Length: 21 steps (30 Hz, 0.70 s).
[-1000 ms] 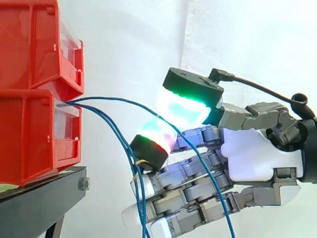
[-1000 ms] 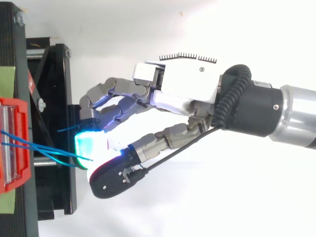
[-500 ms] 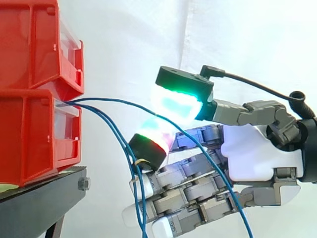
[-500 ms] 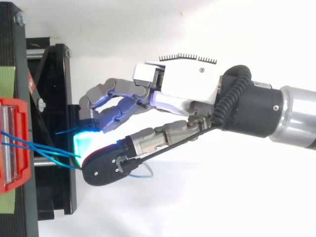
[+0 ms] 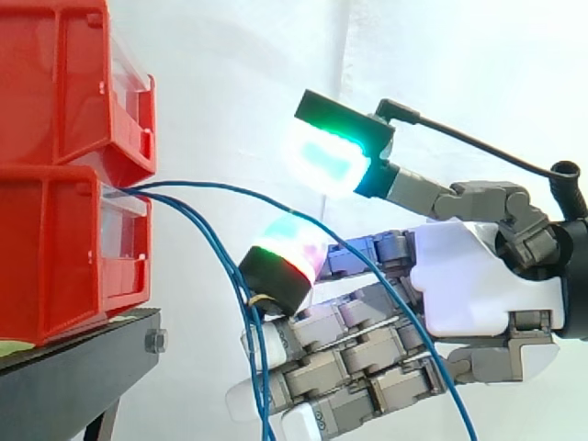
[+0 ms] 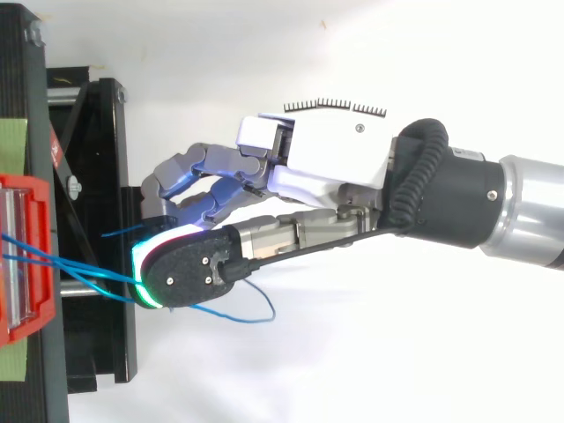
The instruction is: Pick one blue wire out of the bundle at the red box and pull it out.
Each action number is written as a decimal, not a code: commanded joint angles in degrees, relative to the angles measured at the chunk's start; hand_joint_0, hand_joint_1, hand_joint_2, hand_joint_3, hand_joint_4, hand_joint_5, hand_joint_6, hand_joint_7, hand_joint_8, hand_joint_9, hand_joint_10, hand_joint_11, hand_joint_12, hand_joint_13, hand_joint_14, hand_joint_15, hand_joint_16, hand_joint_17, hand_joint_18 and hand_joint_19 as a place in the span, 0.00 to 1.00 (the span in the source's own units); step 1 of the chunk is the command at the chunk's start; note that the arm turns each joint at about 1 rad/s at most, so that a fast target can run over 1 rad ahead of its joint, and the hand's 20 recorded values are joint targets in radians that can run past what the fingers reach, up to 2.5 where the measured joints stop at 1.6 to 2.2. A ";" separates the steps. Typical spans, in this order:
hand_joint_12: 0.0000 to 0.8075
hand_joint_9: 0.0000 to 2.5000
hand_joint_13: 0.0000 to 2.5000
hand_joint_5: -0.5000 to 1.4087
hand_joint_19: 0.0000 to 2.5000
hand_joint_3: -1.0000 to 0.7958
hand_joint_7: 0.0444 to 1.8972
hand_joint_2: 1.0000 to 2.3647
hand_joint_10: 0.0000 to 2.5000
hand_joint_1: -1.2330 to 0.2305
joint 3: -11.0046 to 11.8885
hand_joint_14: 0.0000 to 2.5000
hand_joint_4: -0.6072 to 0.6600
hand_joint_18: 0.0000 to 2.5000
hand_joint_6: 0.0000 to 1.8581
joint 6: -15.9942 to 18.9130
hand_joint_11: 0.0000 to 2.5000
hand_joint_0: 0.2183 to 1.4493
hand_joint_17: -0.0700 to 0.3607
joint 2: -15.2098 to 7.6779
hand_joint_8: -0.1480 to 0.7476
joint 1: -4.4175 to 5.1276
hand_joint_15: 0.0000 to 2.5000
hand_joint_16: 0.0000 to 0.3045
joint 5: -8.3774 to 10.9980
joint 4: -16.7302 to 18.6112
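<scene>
Several thin blue wires leave the front of the lower red box and hang down to the right. One blue wire arches higher, through the gap between thumb and fingers, and drops across the fingers. My hand reaches in from the right, just right of the box. Its thumb pad glows green and stands lifted above the wire. A red-green fingertip lies under the arch, beside the hanging wires. Nothing is pinched. From above, the hand sits over the wires, and a wire loop shows below the thumb.
A second red box is stacked on the lower one. Both rest on a black stand at the left, seen from above as a black frame. A white curtain hangs behind.
The thumb has lifted up and away from the red-green fingertip, widening the gap round the arching wire. From above, a loop of blue wire has come out below the thumb.
</scene>
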 commanded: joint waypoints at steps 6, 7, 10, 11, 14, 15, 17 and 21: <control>0.54 0.33 0.21 0.19 0.15 0.28 0.60 0.00 0.01 0.33 0.00 0.00 0.61 0.19 0.44 0.01 0.22 0.25 0.48 0.00 0.53 0.02 0.11 0.20 -0.10 -0.06; 0.54 0.33 0.21 0.19 0.15 0.28 0.60 0.00 0.01 0.32 0.00 0.00 0.62 0.19 0.45 0.01 0.22 0.26 0.48 0.00 0.52 -0.07 0.11 0.20 -0.10 -0.06; 0.53 0.32 0.20 0.18 0.14 0.30 0.60 0.00 0.01 0.29 0.00 0.00 0.61 0.18 0.46 0.01 0.21 0.30 0.47 0.08 0.51 0.02 0.11 0.19 -0.10 -0.06; 0.53 0.32 0.20 0.18 0.14 0.31 0.60 0.00 0.01 0.29 0.00 0.00 0.60 0.18 0.46 0.01 0.22 0.31 0.47 0.08 0.51 0.02 0.11 0.19 -0.10 -0.06; 0.53 0.31 0.20 0.17 0.14 0.35 0.60 0.01 0.01 0.28 0.00 0.00 0.57 0.18 0.47 0.01 0.22 0.31 0.47 0.00 0.51 0.02 0.10 0.19 -0.10 -0.06; 0.52 0.31 0.20 0.17 0.14 0.37 0.61 0.01 0.01 0.28 -0.09 0.00 0.55 0.19 0.47 0.01 0.22 0.31 0.47 0.00 0.50 0.02 0.11 0.19 -0.10 -0.06; 0.52 0.31 0.20 0.17 0.14 0.40 0.61 0.01 0.01 0.30 0.00 0.00 0.54 0.19 0.48 0.01 0.22 0.31 0.47 0.00 0.50 0.02 0.11 0.19 -0.10 -0.06; 0.52 0.31 0.20 0.17 0.15 0.42 0.60 0.01 0.01 0.32 0.00 0.00 0.53 0.18 0.48 0.01 0.22 0.30 0.47 0.00 0.49 0.02 0.11 0.19 -0.10 -0.06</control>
